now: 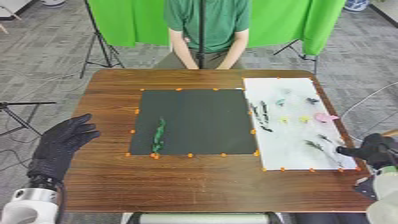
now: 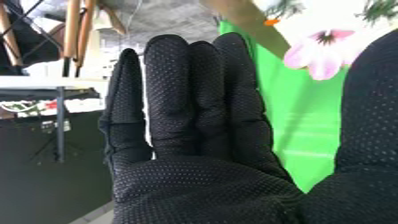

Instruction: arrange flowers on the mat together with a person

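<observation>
While the left hand [image 1: 60, 147] hangs at eight o'clock in the head view, fingers loose, the right hand [image 1: 375, 152] is at four — a green stem [image 1: 159, 136] lies at the black mat's [image 1: 200, 115] eight o'clock, the pink flower [image 1: 325, 117] at three. Right wrist view: straight, released fingers [image 2: 169, 100] — pink flower near the thumb [image 2: 369, 110].

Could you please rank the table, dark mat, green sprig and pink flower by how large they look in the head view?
Largest to smallest:
1. Table
2. Dark mat
3. Green sprig
4. Pink flower
</observation>
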Action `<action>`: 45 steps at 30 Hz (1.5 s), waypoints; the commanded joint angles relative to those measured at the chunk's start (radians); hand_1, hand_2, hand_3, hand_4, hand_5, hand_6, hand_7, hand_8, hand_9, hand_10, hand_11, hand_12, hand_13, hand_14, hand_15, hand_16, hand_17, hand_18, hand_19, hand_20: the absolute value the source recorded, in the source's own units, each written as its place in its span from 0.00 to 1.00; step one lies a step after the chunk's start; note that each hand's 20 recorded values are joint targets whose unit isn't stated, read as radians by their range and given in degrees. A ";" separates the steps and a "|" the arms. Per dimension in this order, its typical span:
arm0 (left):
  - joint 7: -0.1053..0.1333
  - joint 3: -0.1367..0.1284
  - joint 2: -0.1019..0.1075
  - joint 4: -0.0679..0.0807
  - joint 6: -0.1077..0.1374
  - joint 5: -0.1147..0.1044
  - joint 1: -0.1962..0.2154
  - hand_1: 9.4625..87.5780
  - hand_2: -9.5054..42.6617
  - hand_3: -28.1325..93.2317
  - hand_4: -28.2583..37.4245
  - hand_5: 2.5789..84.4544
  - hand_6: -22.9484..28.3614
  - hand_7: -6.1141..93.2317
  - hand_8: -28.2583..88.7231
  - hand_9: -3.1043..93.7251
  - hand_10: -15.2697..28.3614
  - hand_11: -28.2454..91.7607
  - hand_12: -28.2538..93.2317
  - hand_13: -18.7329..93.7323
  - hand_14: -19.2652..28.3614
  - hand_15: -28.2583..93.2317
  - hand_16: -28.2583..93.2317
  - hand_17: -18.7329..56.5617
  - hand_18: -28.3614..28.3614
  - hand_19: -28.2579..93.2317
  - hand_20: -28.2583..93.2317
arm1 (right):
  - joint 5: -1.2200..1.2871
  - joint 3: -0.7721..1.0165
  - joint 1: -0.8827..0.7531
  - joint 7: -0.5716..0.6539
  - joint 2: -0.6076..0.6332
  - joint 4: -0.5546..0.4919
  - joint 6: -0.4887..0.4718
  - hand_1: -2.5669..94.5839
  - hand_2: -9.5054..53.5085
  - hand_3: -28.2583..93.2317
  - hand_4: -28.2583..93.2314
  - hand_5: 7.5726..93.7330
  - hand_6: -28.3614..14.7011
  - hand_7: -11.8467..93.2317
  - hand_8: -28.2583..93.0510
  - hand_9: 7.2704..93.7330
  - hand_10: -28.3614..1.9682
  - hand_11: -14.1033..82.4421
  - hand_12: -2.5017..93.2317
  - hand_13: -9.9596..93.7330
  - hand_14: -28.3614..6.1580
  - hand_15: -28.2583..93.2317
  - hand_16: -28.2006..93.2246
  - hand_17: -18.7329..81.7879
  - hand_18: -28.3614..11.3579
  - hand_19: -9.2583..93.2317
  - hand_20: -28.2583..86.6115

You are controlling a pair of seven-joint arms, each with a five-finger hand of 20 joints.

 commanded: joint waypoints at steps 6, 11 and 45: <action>-0.010 0.007 -0.005 0.006 0.004 -0.001 0.002 0.27 0.33 0.80 0.12 0.56 0.56 0.30 0.16 0.48 0.73 0.52 0.38 0.52 0.81 0.64 0.23 0.24 0.93 0.72 0.28 | 0.004 -0.041 0.020 -0.032 0.007 0.042 -0.062 0.41 0.00 0.59 0.00 0.48 0.58 0.60 0.09 0.49 0.44 0.71 0.44 0.56 0.43 0.80 0.43 0.39 0.22 0.74 0.56; -0.009 0.007 -0.004 0.007 0.003 -0.002 0.001 0.27 0.33 0.80 0.11 0.56 0.57 0.29 0.17 0.48 0.73 0.53 0.38 0.52 0.81 0.64 0.23 0.24 0.92 0.72 0.28 | -0.049 -0.089 0.025 -0.056 0.017 0.086 -0.045 0.48 0.00 0.56 0.00 0.54 0.61 0.64 0.08 0.56 0.51 0.75 0.43 0.61 0.48 0.81 0.44 0.41 0.25 0.75 0.55; -0.024 -0.004 0.003 0.001 0.002 0.002 0.015 0.27 0.33 0.80 0.12 0.56 0.57 0.29 0.17 0.48 0.73 0.52 0.38 0.52 0.81 0.64 0.23 0.24 0.92 0.72 0.28 | 0.064 -0.393 0.318 -0.305 0.093 -0.007 0.569 0.40 0.01 0.95 0.10 0.88 0.68 0.71 0.34 0.93 0.61 0.90 0.46 0.88 0.51 0.97 0.49 0.57 0.19 0.94 0.60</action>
